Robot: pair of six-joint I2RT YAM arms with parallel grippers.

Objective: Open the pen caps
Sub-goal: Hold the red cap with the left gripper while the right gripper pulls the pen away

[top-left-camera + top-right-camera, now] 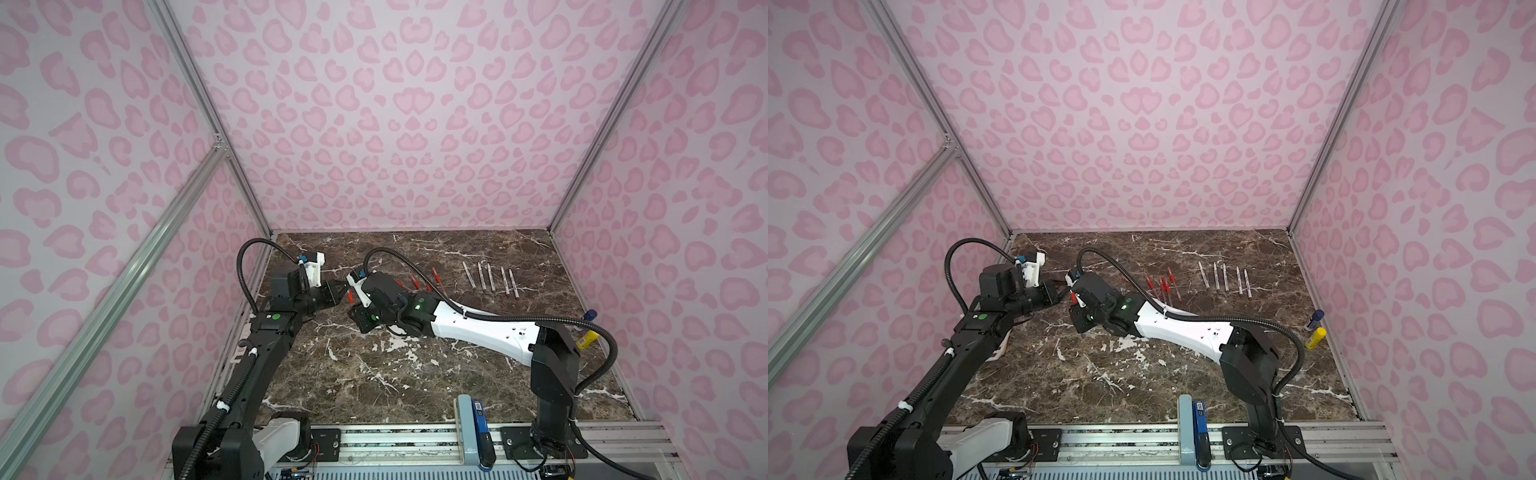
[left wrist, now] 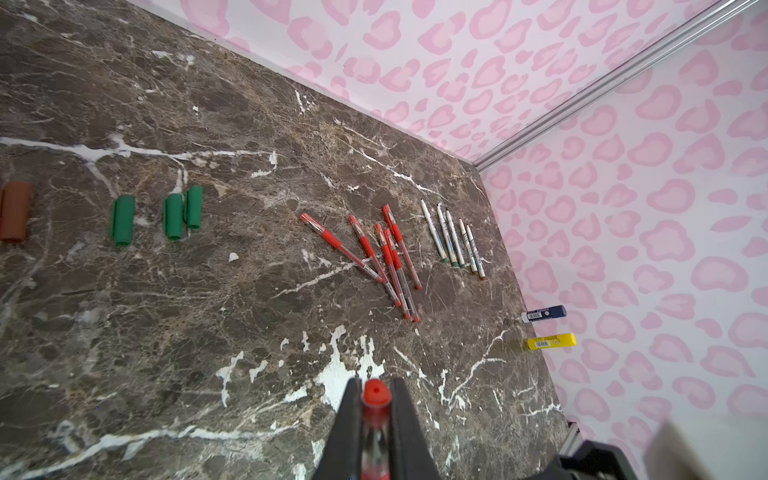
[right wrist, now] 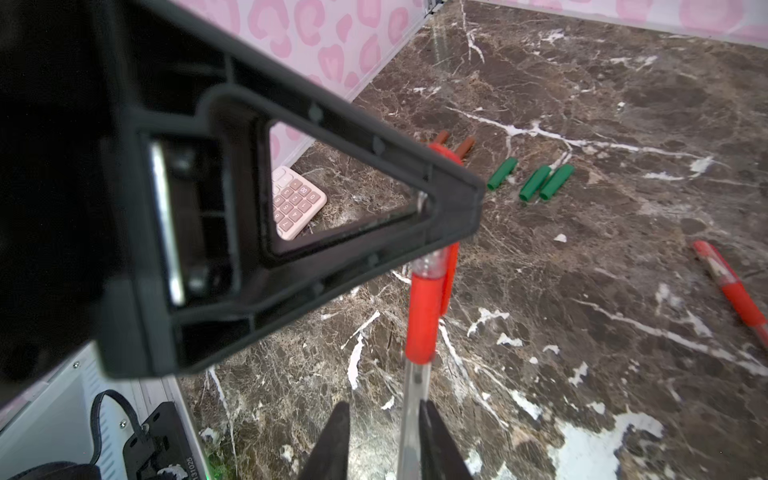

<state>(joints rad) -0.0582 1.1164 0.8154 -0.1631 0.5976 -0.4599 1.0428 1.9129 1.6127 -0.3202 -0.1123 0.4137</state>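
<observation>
left gripper (image 2: 377, 384) clamped tight on the cap (image 2: 376, 395) of a red pen (image 3: 423, 316); cap sits on the barrel. right gripper (image 3: 384, 405) jaws apart, clear barrel resting against one finger. pen spans the two grippers, off the marble table (image 2: 208, 332), left of centre in both top views. loose green caps (image 2: 123, 219) and other red pens (image 2: 374, 253) lie on the table.

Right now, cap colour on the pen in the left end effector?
Red cap; best in the left wrist view.
</observation>
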